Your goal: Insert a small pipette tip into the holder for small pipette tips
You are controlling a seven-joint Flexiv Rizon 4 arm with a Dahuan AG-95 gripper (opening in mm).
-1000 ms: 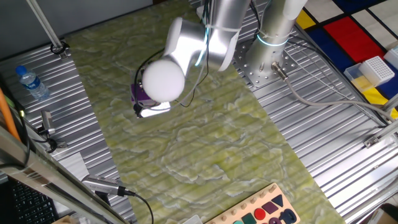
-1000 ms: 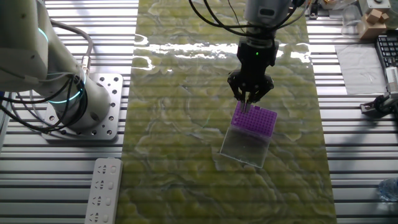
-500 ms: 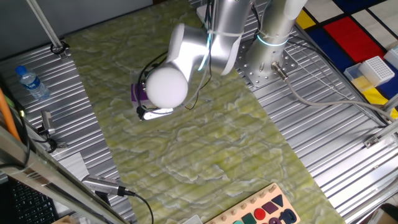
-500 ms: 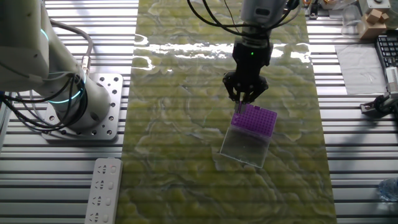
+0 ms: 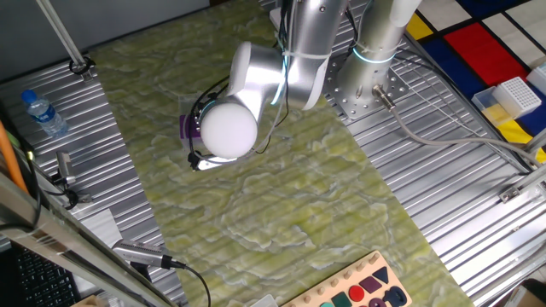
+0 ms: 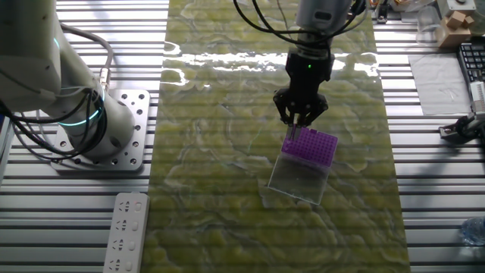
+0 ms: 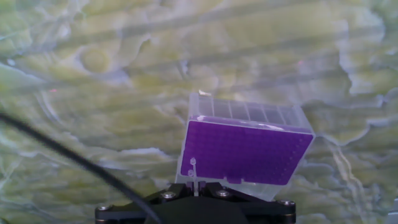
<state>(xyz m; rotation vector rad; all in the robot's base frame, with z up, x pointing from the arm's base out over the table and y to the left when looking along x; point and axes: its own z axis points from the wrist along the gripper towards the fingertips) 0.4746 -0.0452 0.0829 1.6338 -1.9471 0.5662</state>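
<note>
At the left of the other fixed view sits the white robot base [image 6: 91, 114] on the ribbed metal tabletop [image 6: 76, 220], w/ a white power strip [image 6: 125, 231] below it; these play no part. Moving right onto the green-yellow marbled mat [image 6: 212, 174], the black two-finger gripper [image 6: 301, 121] hangs just over the far-left corner of the flat purple rectangular holder for small pipette tips [image 6: 311, 146], which sits on its pale translucent base approx mid-mat. In the hand view the purple grid [image 7: 242, 152] fills the lower centre, and a thin clear small pipette tip [image 7: 193, 174] stands at the holder's lower left corner, its lower end on or in the grid, its top running into the gripper body at the frame's bottom edge. The fingers look drawn close together around the tip's top, but the pads are hidden, so whether they grip it I cannot tell. Step in hand, as I judge: the insertion itself, tip aligned w/ a corner hole and likely partly seated. Next move calls for a straight vertical push w/o side drift, then release and lift clear; any tilt risks jamming or nudging the holder.
</note>
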